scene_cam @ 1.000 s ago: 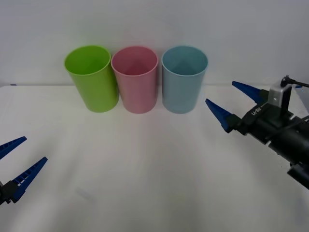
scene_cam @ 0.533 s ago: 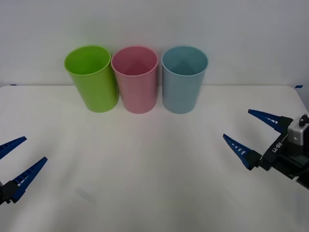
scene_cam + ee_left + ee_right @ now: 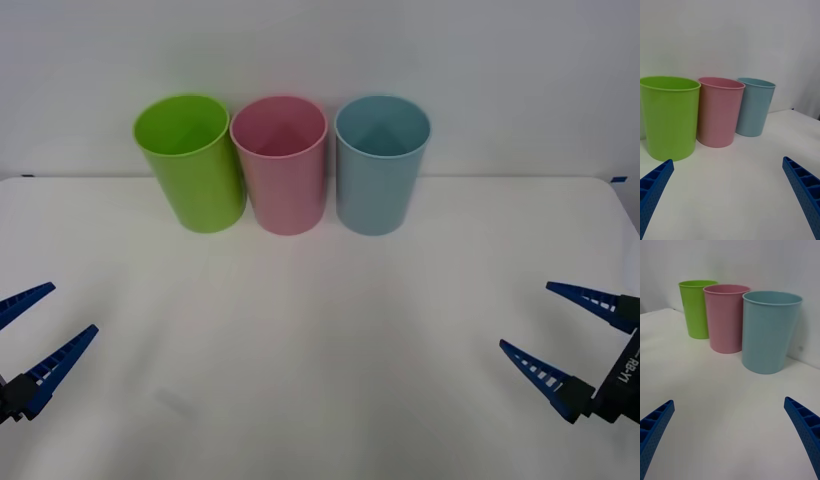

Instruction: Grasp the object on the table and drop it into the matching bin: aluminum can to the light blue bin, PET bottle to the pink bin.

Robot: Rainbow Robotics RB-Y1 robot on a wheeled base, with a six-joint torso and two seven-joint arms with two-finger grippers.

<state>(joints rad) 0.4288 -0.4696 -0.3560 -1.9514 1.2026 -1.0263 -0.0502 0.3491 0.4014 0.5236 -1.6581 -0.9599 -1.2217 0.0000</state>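
The light blue bin (image 3: 381, 175) stands at the right end of a row at the back of the white table (image 3: 320, 340), with the pink bin (image 3: 282, 178) just left of it. The aluminum can and the PET bottle are out of view. My right gripper (image 3: 527, 317) hangs open and empty over the table's near right part, well in front of the light blue bin (image 3: 769, 333). My left gripper (image 3: 72, 308) is open and empty at the near left. From each wrist, the open gripper (image 3: 728, 400) (image 3: 727, 160) faces the bins across bare tabletop.
A lime green bin (image 3: 193, 170) stands at the left end of the row, touching or nearly touching the pink bin (image 3: 718, 112). A plain white wall rises behind the bins.
My right gripper has drawn back from beside the light blue bin toward the near right corner, staying open. The left gripper has not moved.
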